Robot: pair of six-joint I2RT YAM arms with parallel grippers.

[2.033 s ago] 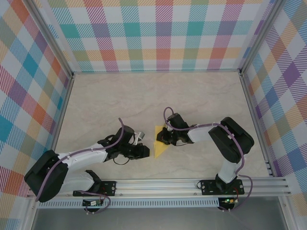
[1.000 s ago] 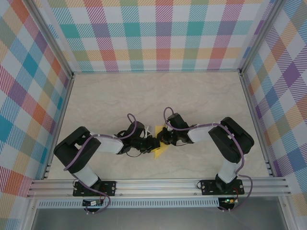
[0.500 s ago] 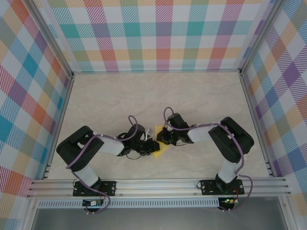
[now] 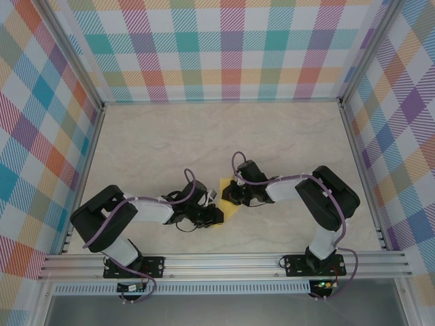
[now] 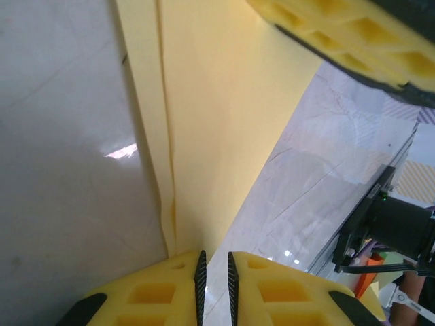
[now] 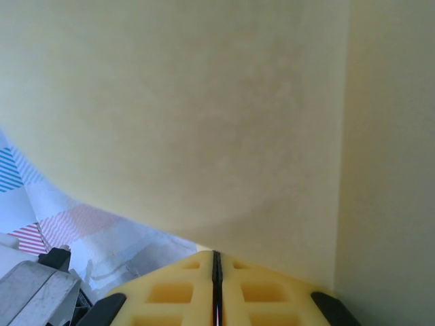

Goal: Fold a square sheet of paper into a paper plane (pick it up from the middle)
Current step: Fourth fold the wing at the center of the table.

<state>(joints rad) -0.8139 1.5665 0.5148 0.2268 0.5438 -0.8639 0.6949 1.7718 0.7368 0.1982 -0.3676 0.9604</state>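
Note:
The square sheet of paper (image 4: 230, 209) lies on the table as a yellow folded triangle, with a long crease showing in the left wrist view (image 5: 217, 122). My left gripper (image 4: 215, 216) sits low at the paper's near point. Its jaws (image 5: 214, 261) stand a narrow slit apart with bare table showing between them, and the paper's tip runs under the left finger. My right gripper (image 4: 230, 195) is shut, with its tips (image 6: 216, 255) against the paper (image 6: 204, 122) at its edge. I cannot tell whether it pinches the sheet. The right finger (image 5: 340, 41) lies over the paper's far part.
The marble tabletop (image 4: 204, 142) is walled by checked panels (image 4: 224, 47) at the back and both sides. An aluminium rail (image 4: 224, 263) with the arm bases runs along the near edge. Both forearms lie low over the table's near middle.
My left gripper has slid toward the near edge along the paper, and its arm has folded lower. The right arm and the paper have stayed where they were.

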